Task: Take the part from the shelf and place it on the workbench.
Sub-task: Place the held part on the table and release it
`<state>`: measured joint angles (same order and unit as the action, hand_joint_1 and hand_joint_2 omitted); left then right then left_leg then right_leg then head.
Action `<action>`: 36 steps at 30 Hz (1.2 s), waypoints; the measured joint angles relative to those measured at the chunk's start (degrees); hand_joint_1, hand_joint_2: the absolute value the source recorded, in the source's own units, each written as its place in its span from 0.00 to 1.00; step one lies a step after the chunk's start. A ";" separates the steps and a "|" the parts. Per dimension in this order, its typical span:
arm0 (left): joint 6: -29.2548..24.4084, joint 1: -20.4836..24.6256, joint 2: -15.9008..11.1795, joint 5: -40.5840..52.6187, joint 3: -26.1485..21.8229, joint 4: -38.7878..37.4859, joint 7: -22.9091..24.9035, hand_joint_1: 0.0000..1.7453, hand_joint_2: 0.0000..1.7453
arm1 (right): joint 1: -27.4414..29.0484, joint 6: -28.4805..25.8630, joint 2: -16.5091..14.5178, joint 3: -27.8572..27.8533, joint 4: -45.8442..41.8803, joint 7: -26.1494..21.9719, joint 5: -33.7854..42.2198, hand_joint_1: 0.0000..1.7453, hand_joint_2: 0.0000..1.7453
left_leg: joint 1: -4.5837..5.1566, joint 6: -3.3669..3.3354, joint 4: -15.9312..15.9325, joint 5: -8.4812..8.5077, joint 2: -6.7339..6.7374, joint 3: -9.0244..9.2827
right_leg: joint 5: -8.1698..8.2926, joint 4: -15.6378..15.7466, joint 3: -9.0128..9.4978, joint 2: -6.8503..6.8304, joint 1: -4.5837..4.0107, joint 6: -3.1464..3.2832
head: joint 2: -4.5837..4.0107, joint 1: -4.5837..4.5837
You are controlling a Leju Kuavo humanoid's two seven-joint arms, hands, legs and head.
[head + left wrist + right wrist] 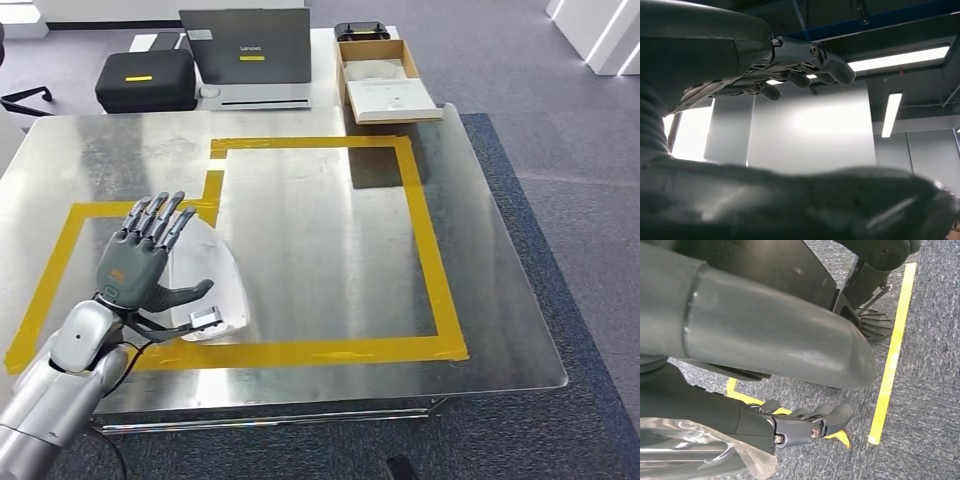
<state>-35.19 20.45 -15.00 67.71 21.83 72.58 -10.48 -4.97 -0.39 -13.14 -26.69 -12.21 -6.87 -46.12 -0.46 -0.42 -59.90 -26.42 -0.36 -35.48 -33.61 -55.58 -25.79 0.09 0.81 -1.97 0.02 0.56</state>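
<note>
A white, shell-shaped part lies flat on the shiny metal workbench, inside the yellow tape outline, near the bench edge closest to the robot. The left wrist's small grey camera shows at the part's near end, just beyond the thumb tip.

The left hand hovers at the part's side, palm turned sideways toward the part, fingers straight and spread, thumb stretched out across the part's near end. It holds nothing. From the head view it is hard to say whether the thumb touches the part or hangs just above it. In the left wrist view the fingers are extended and apart against ceiling lights.

The right hand hangs low over grey carpet and a yellow floor line, fingers loosely curled with nothing in them.

The part appears placed, so the main risk is in pulling the hand away. If the thumb catches the part's rim, it could drag the light shell across the slick surface, over the tape, or off the close bench edge. Lifting straight up before drawing back would avoid this.
</note>
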 joint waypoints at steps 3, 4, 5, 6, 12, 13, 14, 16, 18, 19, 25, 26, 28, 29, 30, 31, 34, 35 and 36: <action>1.53 -1.93 1.27 -8.13 -0.01 3.08 -3.65 0.00 0.00 | 0.01 -0.08 -0.02 0.31 -0.01 0.05 0.56 0.00 0.00 | 0.23 -0.31 -0.06 -0.21 0.00 0.00 | -0.07 0.04 0.01 0.03 0.23 -0.14 | 0.00 0.01; 1.78 -2.80 1.69 -10.16 -0.02 4.34 -4.60 0.00 0.00 | 0.04 -0.15 -0.03 0.43 -0.01 0.05 0.72 0.00 0.00 | 0.36 -0.46 -0.08 -0.30 0.01 0.00 | -0.10 0.10 0.01 0.05 0.34 -0.25 | 0.00 0.01; 1.84 -3.69 2.09 -11.89 -0.03 5.61 -5.48 0.00 0.00 | 0.06 -0.27 -0.04 0.53 -0.01 0.11 0.87 0.00 0.00 | 0.47 -0.63 -0.07 -0.33 0.02 0.02 | -0.06 0.21 0.05 0.07 0.45 -0.47 | 0.00 0.03; 1.76 -4.62 2.53 -13.59 -0.04 6.91 -6.38 0.00 0.00 | 0.05 -0.46 -0.08 0.62 -0.01 0.24 1.03 0.00 0.00 | 0.47 -0.85 0.18 -0.26 0.04 0.11 | -0.04 0.34 0.27 0.09 0.47 -0.71 | 0.00 0.02; 1.05 -11.25 6.57 -27.11 -0.40 15.11 -14.29 0.00 0.00 | 0.14 -1.40 -0.20 1.23 -0.25 1.25 1.77 0.00 0.00 | -0.06 -1.69 1.76 0.29 0.40 1.06 | -7.11 -14.31 -7.51 -0.04 0.41 -1.20 | 0.00 -0.20; 1.10 -12.32 7.16 -29.06 -0.43 16.25 -15.40 0.00 0.00 | 0.23 -1.52 -0.20 1.31 -0.25 1.23 1.86 0.00 0.00 | -0.08 -1.67 1.74 0.25 0.39 1.08 | -7.06 -16.68 -9.24 -0.04 0.43 -1.30 | 0.00 -0.19; 1.21 -13.35 7.70 -30.91 -0.49 17.39 -16.36 0.00 0.00 | 0.32 -1.64 -0.20 1.38 -0.25 1.16 1.94 0.00 0.00 | -0.13 -1.59 1.71 0.19 0.38 1.12 | -5.73 -16.85 -10.02 -0.05 0.49 -1.38 | 0.00 -0.19; 1.61 -15.40 8.70 -34.73 -0.72 19.78 -18.11 0.00 0.00 | 0.42 -1.79 -0.20 1.54 -0.33 0.99 2.07 0.00 0.00 | -0.31 -1.20 1.46 -0.07 0.33 1.26 | -0.52 -10.75 -8.48 -0.10 0.73 -1.56 | 0.00 -0.20; 2.14 -17.35 9.65 -38.90 -1.12 22.14 -19.89 0.00 0.00 | 0.47 -1.85 -0.21 1.64 -0.43 0.80 2.19 0.00 0.00 | -0.31 -0.47 1.04 -0.30 0.23 1.17 | 2.83 -4.37 -5.72 0.00 0.68 -1.59 | 0.01 -0.28; 2.35 -18.31 10.08 -40.85 -1.37 23.22 -20.76 0.00 0.00 | 0.53 -1.88 -0.21 1.68 -0.45 0.71 2.27 0.00 0.00 | -0.26 -0.07 0.84 -0.27 0.19 1.09 | 3.24 -2.95 -5.03 0.09 0.59 -1.50 | 0.01 -0.27; 3.99 -22.66 11.78 -47.49 -3.33 27.47 -23.47 0.00 0.00 | 0.99 -2.04 -0.21 1.98 -0.51 0.49 2.57 0.00 0.00 | -0.56 1.67 -4.14 -4.26 0.21 -0.80 | 4.24 -2.42 -5.70 -0.07 0.50 1.03 | 0.01 0.09; 4.20 -23.10 12.01 -48.00 -3.61 27.79 -23.58 0.00 0.00 | 1.01 -2.03 -0.20 2.00 -0.52 0.50 2.58 0.00 0.00 | -0.55 1.82 -7.72 -6.60 0.21 -1.94 | 4.46 -2.43 -5.99 -0.18 0.39 1.40 | 0.01 0.18; 4.42 -23.94 12.36 -48.58 -4.04 28.16 -23.65 0.00 0.00 | 1.07 -2.02 -0.20 2.02 -0.53 0.52 2.58 0.00 0.00 | -0.56 1.95 -13.94 -9.55 0.22 -3.46 | 4.90 -2.49 -6.60 -0.34 0.16 1.80 | 0.01 0.20; 4.50 -24.26 12.50 -48.76 -4.22 28.30 -23.71 0.00 0.00 | 1.10 -2.01 -0.20 2.02 -0.53 0.53 2.58 0.00 0.00 | -0.56 1.88 -14.62 -9.49 0.22 -3.09 | 5.15 -2.54 -6.91 -0.37 0.03 1.87 | 0.01 0.19; 4.64 -24.51 12.64 -49.10 -4.38 28.46 -23.82 0.00 0.00 | 1.11 -2.01 -0.20 2.02 -0.54 0.54 2.59 0.00 0.00 | -0.55 1.71 -13.06 -8.41 0.22 -1.67 | 5.40 -2.58 -7.19 -0.37 -0.08 1.87 | 0.01 0.19; 4.87 -24.68 12.79 -49.58 -4.57 28.66 -24.03 0.00 0.00 | 1.09 -2.02 -0.20 2.02 -0.54 0.55 2.61 0.00 0.00 | -0.51 1.45 -9.64 -6.75 0.21 0.60 | 5.63 -2.61 -7.42 -0.35 -0.16 1.82 | 0.01 0.19; 6.15 -25.31 13.47 -52.48 -5.43 29.43 -24.98 0.00 0.00 | 1.04 -2.03 -0.21 2.02 -0.55 0.55 2.75 0.00 0.00 | -0.14 0.60 0.71 -4.19 0.18 6.60 | 6.41 -2.65 -7.91 -0.27 -0.37 1.25 | 0.01 0.15; 6.70 -25.69 13.78 -53.72 -5.80 29.71 -25.26 0.00 0.00 | 1.03 -2.02 -0.22 2.02 -0.55 0.55 2.85 0.00 0.00 | 0.03 0.43 1.89 -4.25 0.17 7.07 | 6.74 -2.61 -8.08 -0.27 -0.36 0.91 | 0.02 0.14; 7.28 -26.14 14.06 -54.91 -6.18 29.96 -25.51 0.00 0.00 | 1.03 -2.03 -0.21 2.02 -0.55 0.55 2.94 0.00 0.00 | 0.18 0.24 2.20 -4.03 0.16 6.98 | 7.12 -2.53 -8.25 -0.27 -0.35 0.51 | 0.02 0.11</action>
<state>-27.92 -5.69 -0.94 12.79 15.65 102.53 -35.99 -3.94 -2.42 -13.35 -24.67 -12.76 -6.32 -43.18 -0.28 -0.18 -57.71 -30.45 -0.20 -28.50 -26.48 -58.11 -34.04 -0.17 0.47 -1.47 0.04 0.67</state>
